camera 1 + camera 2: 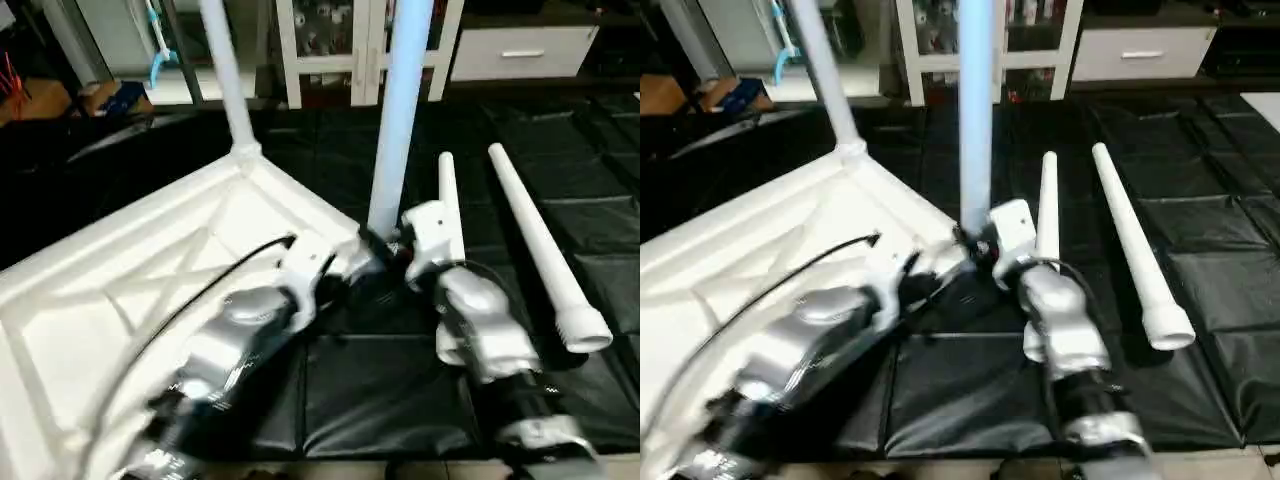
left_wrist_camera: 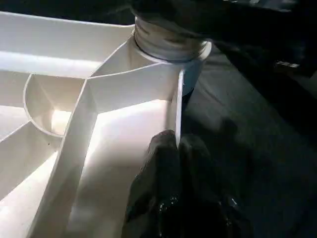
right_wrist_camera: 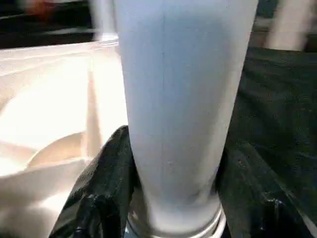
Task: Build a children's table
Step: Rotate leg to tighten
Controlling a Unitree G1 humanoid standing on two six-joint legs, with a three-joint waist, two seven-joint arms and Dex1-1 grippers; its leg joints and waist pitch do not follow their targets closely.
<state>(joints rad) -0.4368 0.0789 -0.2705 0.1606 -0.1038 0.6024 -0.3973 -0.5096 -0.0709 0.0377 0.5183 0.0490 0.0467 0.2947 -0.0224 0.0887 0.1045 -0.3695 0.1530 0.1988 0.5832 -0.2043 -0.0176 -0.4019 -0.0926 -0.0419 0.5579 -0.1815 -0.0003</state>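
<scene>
**Both claws at the near corner of the upturned tabletop, one leg gripped**

Head views: the white tabletop lies ribbed side up on the black floor mat. One leg stands in the far corner socket, a second upright leg in the near corner socket. Two loose legs lie on the mat beside it. The left gripper and right gripper meet at the base of the upright leg.

Left wrist view: the left gripper's fingers are pressed together, pinching the tabletop's thin edge wall just beside the socket.

Right wrist view: the right gripper's fingers stand one on each side of the upright leg, clasping its base.
</scene>
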